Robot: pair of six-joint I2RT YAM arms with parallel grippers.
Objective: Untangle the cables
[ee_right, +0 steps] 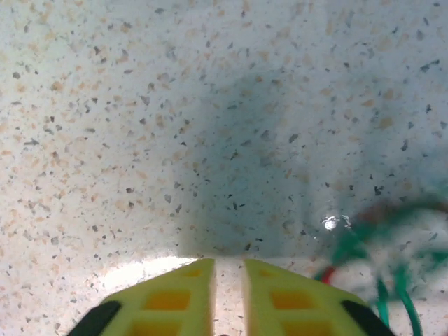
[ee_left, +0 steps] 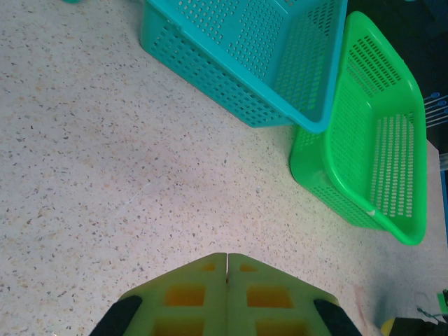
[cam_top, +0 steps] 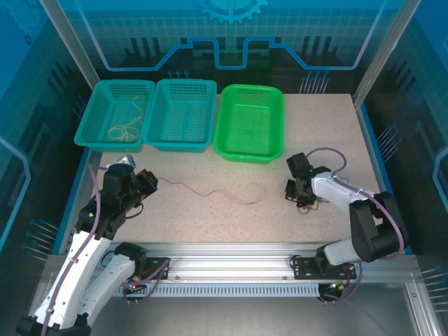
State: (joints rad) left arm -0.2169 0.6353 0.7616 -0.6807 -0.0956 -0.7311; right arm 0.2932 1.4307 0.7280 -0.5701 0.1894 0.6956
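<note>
A thin red cable (cam_top: 210, 192) lies across the table from my left gripper (cam_top: 145, 182) towards the middle. The left gripper (ee_left: 227, 260) has its jaws pressed together, and the cable's end runs into them. A small bundle of dark green cables (cam_top: 313, 203) lies beside my right gripper (cam_top: 297, 193). In the right wrist view, blurred green cables (ee_right: 392, 287) with a red bit (ee_right: 325, 274) sit just right of the gripper (ee_right: 229, 264). Its jaws are a narrow gap apart, tips on the table, with nothing between them. A white cable (cam_top: 127, 129) lies coiled in the left teal basket (cam_top: 98, 98).
Three baskets stand in a row at the back: the left teal one, a middle teal one (cam_top: 183, 140) (ee_left: 210, 56), and a bright green one (cam_top: 231, 150) (ee_left: 413, 140). An aluminium rail (cam_top: 231, 252) runs along the near edge.
</note>
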